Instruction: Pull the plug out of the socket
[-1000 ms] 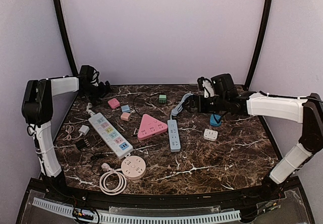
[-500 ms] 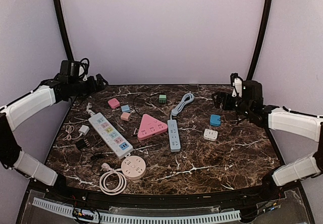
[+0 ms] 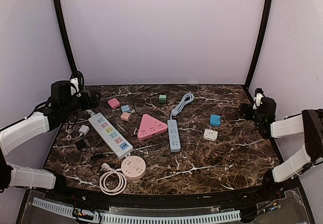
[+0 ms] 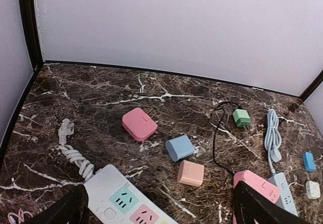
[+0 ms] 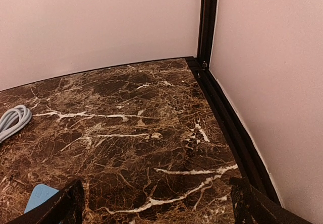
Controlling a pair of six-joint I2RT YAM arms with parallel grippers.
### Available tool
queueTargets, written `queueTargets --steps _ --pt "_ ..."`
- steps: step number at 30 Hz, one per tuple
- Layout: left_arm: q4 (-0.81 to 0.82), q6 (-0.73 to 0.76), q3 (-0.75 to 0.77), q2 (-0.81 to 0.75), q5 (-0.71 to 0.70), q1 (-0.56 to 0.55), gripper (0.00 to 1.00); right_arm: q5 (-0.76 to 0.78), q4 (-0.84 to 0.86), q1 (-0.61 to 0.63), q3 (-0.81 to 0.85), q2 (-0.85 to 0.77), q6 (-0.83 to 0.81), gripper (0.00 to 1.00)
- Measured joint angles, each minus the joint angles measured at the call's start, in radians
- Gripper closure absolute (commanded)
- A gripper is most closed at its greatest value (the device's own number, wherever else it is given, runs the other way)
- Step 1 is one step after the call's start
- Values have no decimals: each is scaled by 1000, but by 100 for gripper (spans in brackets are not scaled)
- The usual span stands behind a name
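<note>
A long white power strip with coloured socket faces lies at the left; its end shows in the left wrist view. A pink triangular strip, a blue strip and a round pink socket lie mid-table. I see no plug seated in any socket. My left gripper is open and empty above the strip's far end. My right gripper is open and empty at the right edge, over bare marble.
Loose adapters lie about: pink, blue, peach, green, blue, white. A white plug and a black plug lie left. A coiled white cord lies near the front. Black frame posts stand at the back corners.
Both arms have pulled back. The right gripper moved from the table's middle to the right edge. The left gripper rose, staying near the back-left corner. Both stay empty.
</note>
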Motion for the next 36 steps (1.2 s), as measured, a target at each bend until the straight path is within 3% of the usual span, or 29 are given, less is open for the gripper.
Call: queueTargets --steps 8,16,27,36 --pt "152 110 -177 -14 -140 52 1 -71 410 -1 -112 135 -84 1" --pt "407 134 -301 2 -204 247 1 -111 485 6 -116 152 -124 1" --pt "917 201 -369 428 -116 254 1 -117 487 6 -105 152 -128 1" --pt "1022 249 -364 466 -14 254 1 -138 483 1 -98 152 -128 1"
